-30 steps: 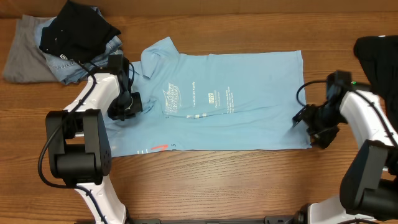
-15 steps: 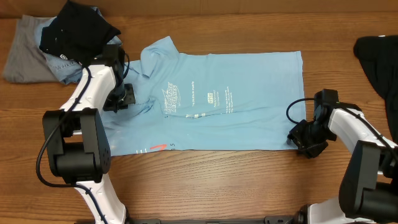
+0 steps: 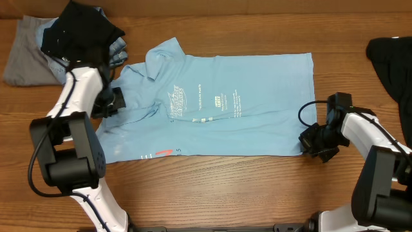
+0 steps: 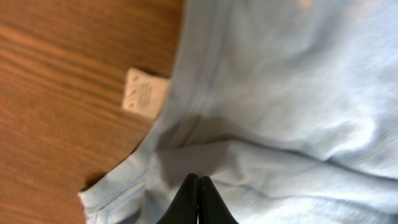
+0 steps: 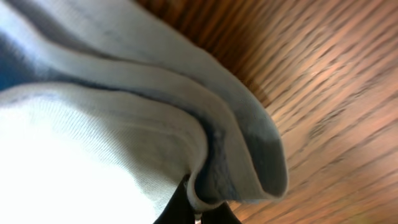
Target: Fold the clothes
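Note:
The clothes in play are a light blue T-shirt (image 3: 219, 106) lying flat on the wooden table, its small white print facing up. My left gripper (image 3: 108, 103) sits at the shirt's left shoulder. In the left wrist view its jaws (image 4: 199, 182) are pressed together in a raised fold of blue cloth, near the ribbed neckline (image 4: 109, 190) and a white label (image 4: 142, 94). My right gripper (image 3: 314, 142) is at the shirt's bottom right corner. Its jaws (image 5: 194, 210) are shut on the doubled hem (image 5: 249, 162), which is down at the wood.
A heap of other garments lies at the back left: grey cloth (image 3: 26, 55), denim (image 3: 67, 64) and a black piece (image 3: 80, 29) on top, close to my left arm. Another black garment (image 3: 393, 61) lies at the right edge.
My right gripper went from open to shut on the hem corner. My left gripper slid left and slightly back, drawing the shirt's left shoulder outward with it.

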Motion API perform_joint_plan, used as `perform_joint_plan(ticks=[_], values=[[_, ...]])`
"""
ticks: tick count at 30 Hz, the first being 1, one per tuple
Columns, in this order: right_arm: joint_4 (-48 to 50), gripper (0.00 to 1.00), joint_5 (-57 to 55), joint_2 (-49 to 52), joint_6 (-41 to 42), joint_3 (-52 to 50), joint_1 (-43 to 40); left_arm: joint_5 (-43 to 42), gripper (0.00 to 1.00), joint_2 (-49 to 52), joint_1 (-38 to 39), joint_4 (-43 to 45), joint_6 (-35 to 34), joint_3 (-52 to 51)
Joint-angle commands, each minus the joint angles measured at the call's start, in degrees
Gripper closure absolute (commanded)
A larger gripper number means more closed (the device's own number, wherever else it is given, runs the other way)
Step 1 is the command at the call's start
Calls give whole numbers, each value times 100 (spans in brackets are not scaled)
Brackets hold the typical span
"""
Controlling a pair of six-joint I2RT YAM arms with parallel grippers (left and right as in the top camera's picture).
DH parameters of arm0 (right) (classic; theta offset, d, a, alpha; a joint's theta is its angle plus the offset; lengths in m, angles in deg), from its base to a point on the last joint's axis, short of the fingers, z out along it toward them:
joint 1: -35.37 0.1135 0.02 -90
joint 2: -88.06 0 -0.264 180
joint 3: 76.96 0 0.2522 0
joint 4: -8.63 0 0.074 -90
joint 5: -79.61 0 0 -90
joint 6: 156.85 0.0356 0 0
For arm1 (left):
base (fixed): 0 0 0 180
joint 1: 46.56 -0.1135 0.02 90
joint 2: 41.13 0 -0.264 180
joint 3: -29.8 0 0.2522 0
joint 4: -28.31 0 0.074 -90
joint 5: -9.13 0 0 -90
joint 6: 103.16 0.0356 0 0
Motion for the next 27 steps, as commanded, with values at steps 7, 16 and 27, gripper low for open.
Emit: perform_joint_plan(ticks=[7,16,27], values=[[-57,96,-409,76,-66,-26,-907,-1180,96,-192,264,-769,262,437],[-310,96,-564,76,-63,306,-1364,-1290,96,-201,1390,-1176,520,387],[-369,96,-546,76,-66,444,-1362,-1626,96,-138,2371,-293,603,-216]])
